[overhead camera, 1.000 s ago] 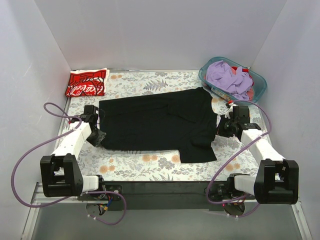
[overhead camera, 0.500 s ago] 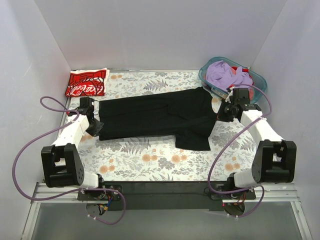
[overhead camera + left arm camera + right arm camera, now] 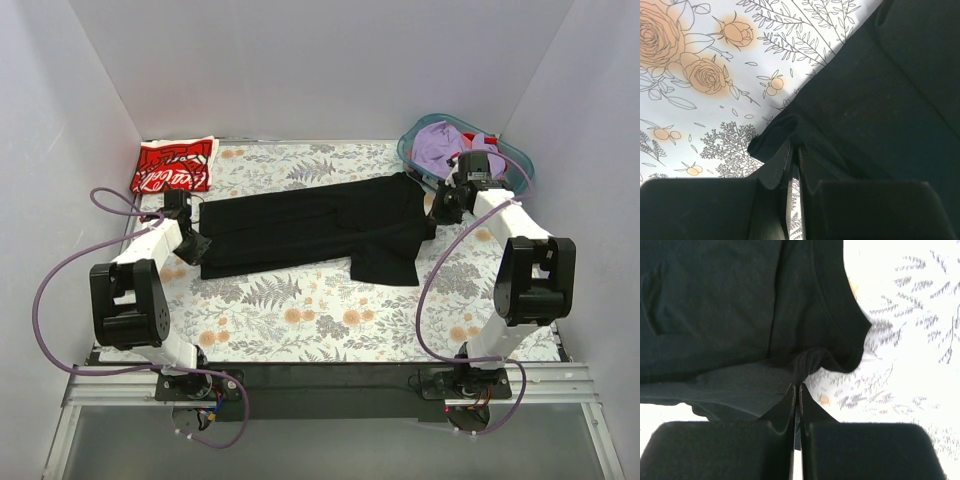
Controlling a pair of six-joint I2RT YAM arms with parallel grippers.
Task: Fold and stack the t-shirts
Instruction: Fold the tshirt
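Observation:
The black t-shirt [image 3: 310, 228] lies across the middle of the floral table, folded into a long band with a flap hanging toward the front at its right. My left gripper [image 3: 193, 243] is shut on its left edge; the left wrist view shows the cloth [image 3: 875, 100] pinched at the fingertips [image 3: 785, 152]. My right gripper [image 3: 437, 203] is shut on its right edge; the right wrist view shows a bunched bit of the cloth [image 3: 740, 315] between the fingertips [image 3: 790, 392]. The red t-shirt [image 3: 174, 165] with white lettering lies folded at the back left corner.
A teal basket [image 3: 512, 160] holding purple and red clothes stands at the back right, just behind my right gripper. White walls close in the table on three sides. The floral table cloth [image 3: 300, 320] is bare in front of the shirt.
Both grippers have carried the shirt's near edge away from the arm bases toward the back. The shirt is now a narrower band and lies farther back.

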